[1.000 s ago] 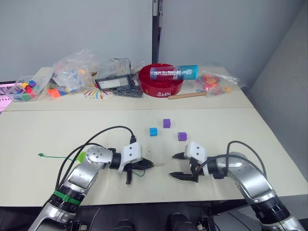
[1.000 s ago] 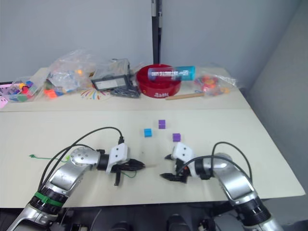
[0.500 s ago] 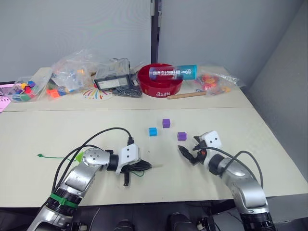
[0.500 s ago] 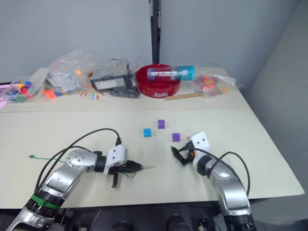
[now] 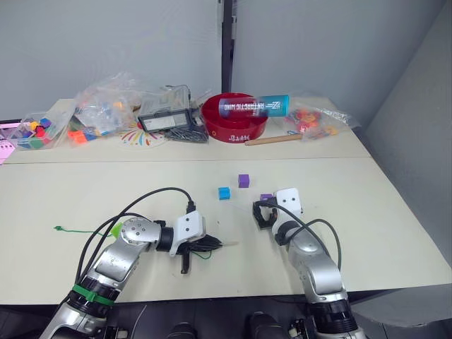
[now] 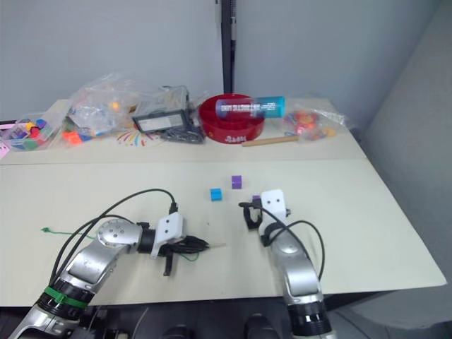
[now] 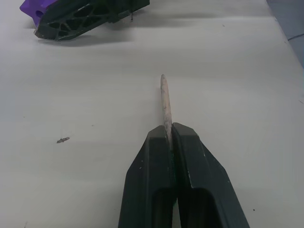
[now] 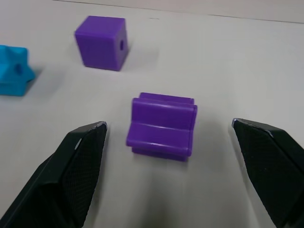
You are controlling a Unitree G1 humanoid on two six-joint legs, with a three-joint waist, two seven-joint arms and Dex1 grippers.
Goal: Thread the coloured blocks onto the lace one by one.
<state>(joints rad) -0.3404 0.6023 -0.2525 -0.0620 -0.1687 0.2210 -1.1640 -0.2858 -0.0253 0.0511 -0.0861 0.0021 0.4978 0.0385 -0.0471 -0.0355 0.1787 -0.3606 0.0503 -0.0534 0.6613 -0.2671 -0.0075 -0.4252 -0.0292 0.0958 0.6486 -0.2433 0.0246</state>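
Between spread right fingers (image 8: 85, 166), purple block (image 8: 161, 126) sits untouched

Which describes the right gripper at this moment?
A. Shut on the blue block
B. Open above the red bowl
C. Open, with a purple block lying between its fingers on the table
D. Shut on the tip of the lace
C. In the right wrist view the right gripper is open, its two black fingers spread to either side of a purple block that rests untouched on the table.

Purple block (image 8: 161, 126) flat; lace tip (image 7: 165, 105) pinched.
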